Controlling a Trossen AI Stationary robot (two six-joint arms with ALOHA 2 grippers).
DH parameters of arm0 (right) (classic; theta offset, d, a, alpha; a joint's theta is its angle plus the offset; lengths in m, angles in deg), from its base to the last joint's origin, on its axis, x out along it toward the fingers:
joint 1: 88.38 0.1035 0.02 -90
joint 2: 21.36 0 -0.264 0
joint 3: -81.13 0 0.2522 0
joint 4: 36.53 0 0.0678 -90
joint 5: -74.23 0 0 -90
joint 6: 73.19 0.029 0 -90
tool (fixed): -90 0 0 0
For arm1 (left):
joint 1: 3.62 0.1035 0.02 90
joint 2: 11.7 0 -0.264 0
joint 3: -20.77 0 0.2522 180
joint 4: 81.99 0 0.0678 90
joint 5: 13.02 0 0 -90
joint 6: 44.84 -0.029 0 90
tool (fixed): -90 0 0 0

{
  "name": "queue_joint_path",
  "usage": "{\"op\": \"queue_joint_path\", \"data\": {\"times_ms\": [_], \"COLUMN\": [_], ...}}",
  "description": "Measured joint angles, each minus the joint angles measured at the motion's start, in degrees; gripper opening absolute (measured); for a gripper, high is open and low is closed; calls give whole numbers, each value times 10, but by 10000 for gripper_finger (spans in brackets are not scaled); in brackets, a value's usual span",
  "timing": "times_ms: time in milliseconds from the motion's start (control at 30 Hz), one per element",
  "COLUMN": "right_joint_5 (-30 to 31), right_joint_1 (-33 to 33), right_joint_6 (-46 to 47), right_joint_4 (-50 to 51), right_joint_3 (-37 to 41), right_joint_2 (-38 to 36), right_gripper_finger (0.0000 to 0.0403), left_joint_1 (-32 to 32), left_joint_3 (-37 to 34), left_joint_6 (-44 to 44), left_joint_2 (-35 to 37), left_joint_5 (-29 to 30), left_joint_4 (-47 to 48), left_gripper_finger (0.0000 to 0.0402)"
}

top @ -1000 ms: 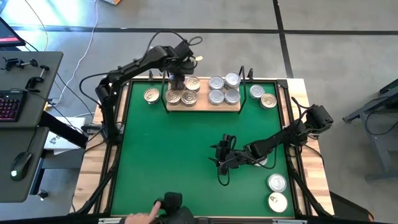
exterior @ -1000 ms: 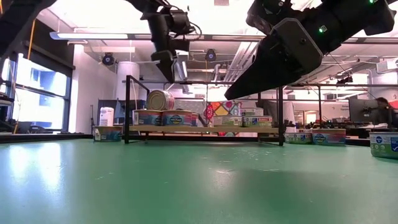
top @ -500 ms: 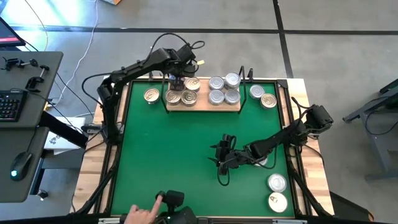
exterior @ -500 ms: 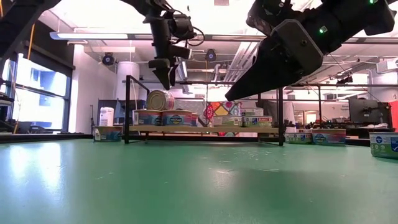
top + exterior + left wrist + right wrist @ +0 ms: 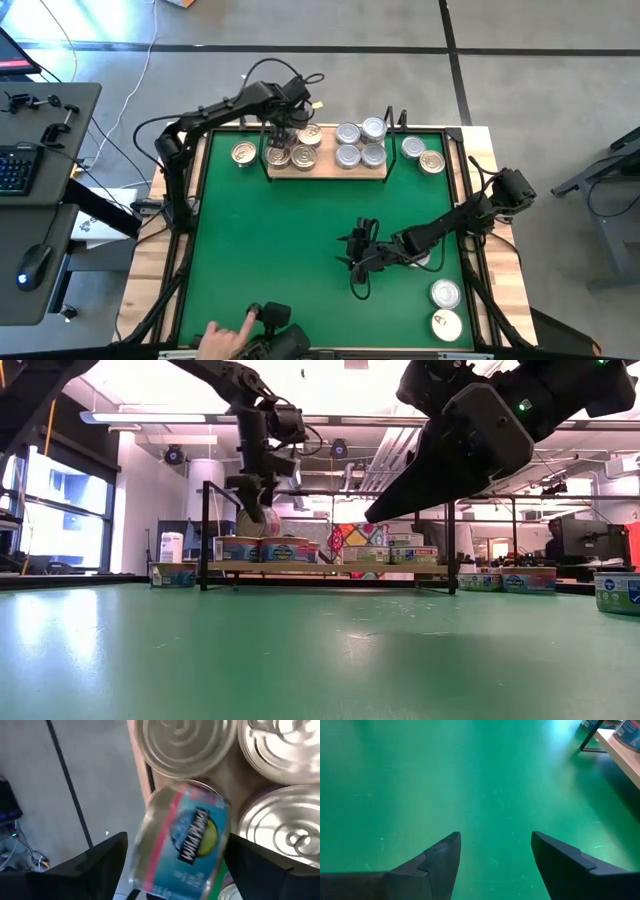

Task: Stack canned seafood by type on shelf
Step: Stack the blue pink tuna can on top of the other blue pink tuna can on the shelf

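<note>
risk: the small round blue-labelled tin [image 5: 182, 837] stands on its edge at the left end of the light wooden shelf with black wire uprights [image 5: 327, 172], not flat on the gold-lidded tins [image 5: 292, 156] around it; I judge it could roll or tip off the shelf's left edge, or settle crooked on its neighbours.
cause: the left claw [image 5: 279, 132] hangs just above that tin with its fingers wide apart, so nothing grips the tin; a nudge from either dark finger [image 5: 102, 862] on the way up could knock it over.
second risk: if it drops sideways it may disturb the gold-lid pile and mix it toward the silver-lidded tins [image 5: 360, 143] at the right end of the shelf.
left arm pose: reaches from the left side of the green surface [image 5: 280, 250] to the far left end of the shelf, wrist bent steeply down; in the low view the left claw points down over the tilted tin.
right arm pose: stretched low from the right edge toward the middle of the green surface, right claw [image 5: 358, 256] hovering above bare mat, fingers [image 5: 437, 862] parted and holding nothing.
tins elsewhere: one gold-lidded tin [image 5: 243, 153] lies on the mat just left of the shelf, two tins [image 5: 423, 154] just right of it, two more tins [image 5: 445, 308] near the right front corner.
bystander: a person's hand [image 5: 222, 340] rests at the near edge, well apart from both arms.
</note>
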Motion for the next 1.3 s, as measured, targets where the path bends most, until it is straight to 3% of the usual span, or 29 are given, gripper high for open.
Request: {"op": "queue_joint_path", "data": {"times_ms": [267, 600, 933, 1133, 1300], "right_joint_5": [0, 0, 1, 1, 15], "right_joint_1": [0, 0, 0, 6, 20], "right_joint_6": [2, 2, 2, 4, 7], "right_joint_4": [0, 0, 0, 2, 11], "right_joint_3": [0, 0, 0, 0, 0], "right_joint_2": [0, 0, 0, 0, 0], "right_gripper_finger": [238, 238, 238, 238, 238], "left_joint_1": [-5, -31, -80, -93, -98], "left_joint_3": [-13, -13, -12, -12, -34], "left_joint_6": [-23, -28, 29, 126, 131], "left_joint_2": [0, 0, 0, 14, 44], "left_joint_5": [0, 40, 176, 149, 159], "left_joint_4": [-4, -3, -5, -9, -73], "left_gripper_finger": [298, 173, 173, 173, 173]}}
